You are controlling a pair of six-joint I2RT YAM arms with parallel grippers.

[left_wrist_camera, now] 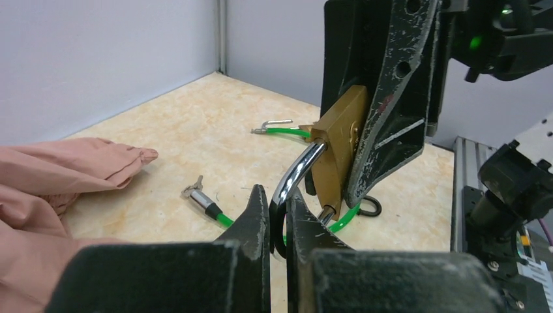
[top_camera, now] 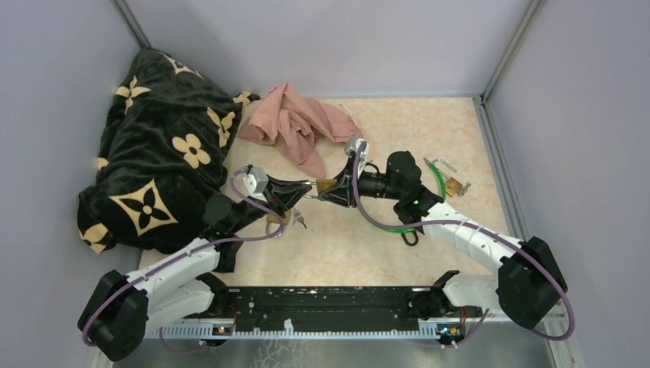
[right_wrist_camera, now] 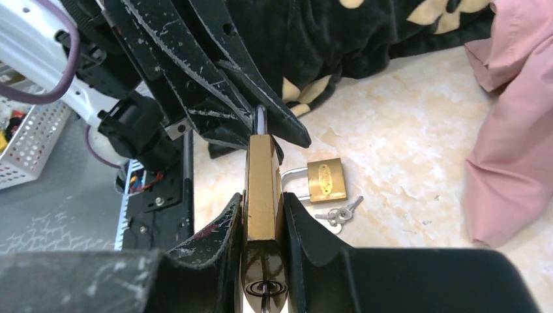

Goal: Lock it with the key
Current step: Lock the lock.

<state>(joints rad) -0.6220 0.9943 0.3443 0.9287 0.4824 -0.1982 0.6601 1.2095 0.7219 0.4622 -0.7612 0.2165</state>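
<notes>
Padlock (left_wrist_camera: 340,137) shackle end hidden between fingers of left tool (left_wrist_camera: 276,197)

R hand (right_wrist_camera: 262,201) clamps brass padlock (right_wrist_camera: 262,169) | L hand (right_wrist_camera: 264,130) pinches its shackle (right_wrist_camera: 260,117) | 2nd padlock (right_wrist_camera: 326,181) + keys (right_wrist_camera: 336,214) on table (right_wrist_camera: 391,195)

Soft, even light fills all three views, seemingly from overhead, and the shadows on the table (top_camera: 345,245) are faint. The top view is sharp, though the black blanket (top_camera: 161,146) at its left swallows fold detail. Both wrist views blur along the bottom edge, and a bright glint runs along the shackle (left_wrist_camera: 297,173) of the padlock (left_wrist_camera: 337,150).
</notes>
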